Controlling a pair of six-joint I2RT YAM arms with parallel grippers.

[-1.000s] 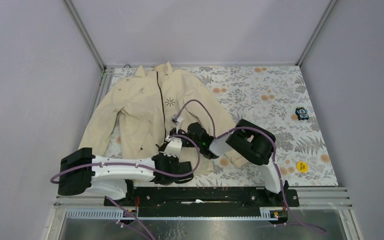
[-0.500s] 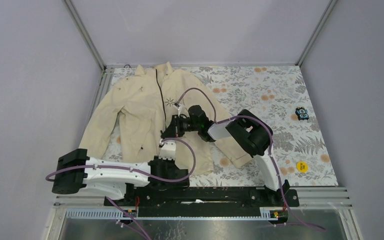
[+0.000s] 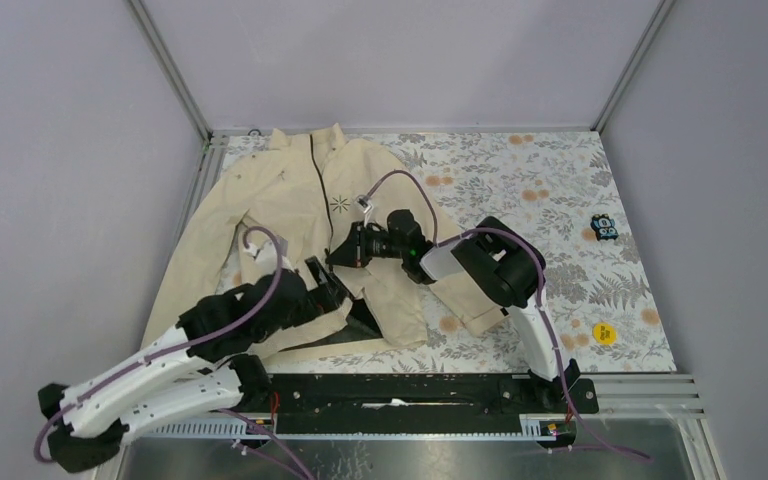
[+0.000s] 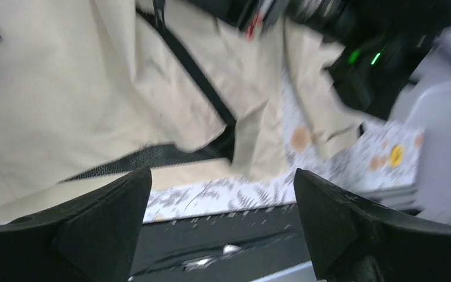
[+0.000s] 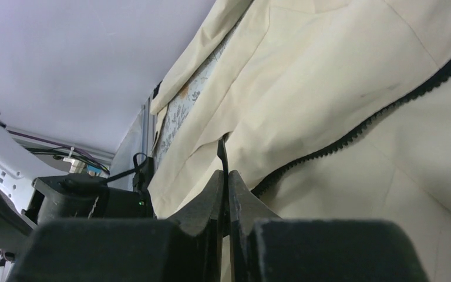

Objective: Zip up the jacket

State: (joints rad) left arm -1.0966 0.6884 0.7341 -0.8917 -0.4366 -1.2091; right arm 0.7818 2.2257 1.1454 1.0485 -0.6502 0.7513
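A cream woven jacket [image 3: 290, 210] lies flat in the upper left of the overhead view, collar toward the far wall and sleeves spread, on a tabletop [image 3: 520, 190] covered in a grey fern-and-orange-bloom print. A dark toothed zipper [image 3: 320, 190] runs down its middle, with a small dark starburst logo [image 3: 339, 204] to its right on the chest. Near the hem the front panels part, showing black mesh lining [image 4: 147, 155].

At centre frame the right hand [image 5: 228, 182] is clenched on a thin dark zipper pull [image 5: 221, 154], its black fingers pressed together beside the zipper's scalloped edge and the creased cloth around it. The left hand [image 4: 223, 223], at lower left, is released: its two blunt black fingers stand wide apart with nothing between them, above the jacket's hem.

Well apart at the right edge sit a small dark toy car [image 3: 603, 227] and a round yellow sticker [image 3: 605, 333], its marking too small to read.
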